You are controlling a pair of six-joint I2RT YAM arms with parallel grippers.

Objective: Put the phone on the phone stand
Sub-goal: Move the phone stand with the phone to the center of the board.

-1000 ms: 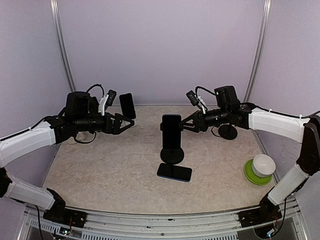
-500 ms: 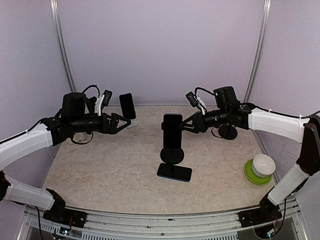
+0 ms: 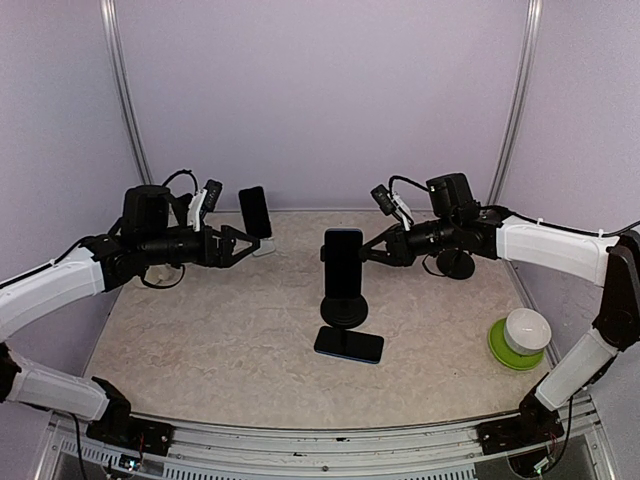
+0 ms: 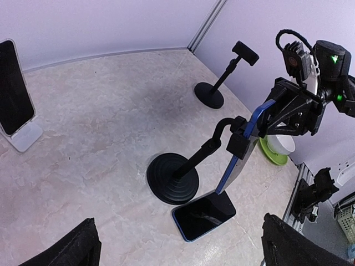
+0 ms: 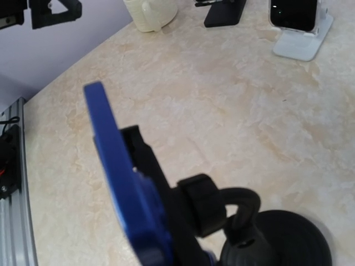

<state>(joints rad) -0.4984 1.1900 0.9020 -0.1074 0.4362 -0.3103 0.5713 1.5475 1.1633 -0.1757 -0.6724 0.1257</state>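
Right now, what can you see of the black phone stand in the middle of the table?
The phone stand is black, matte like plastic: a round ribbed base flat on the table, a curved neck, and a clamp on top. The clamp grips a blue-edged phone, upright and leaning slightly. A second phone lies flat just before the base; whether they touch is unclear. The right pincer grips the mounted phone.

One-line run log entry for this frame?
phone: clamped in center stand | left end effector: open, empty | right end effector: closed on clamped phone | second phone: flat on table
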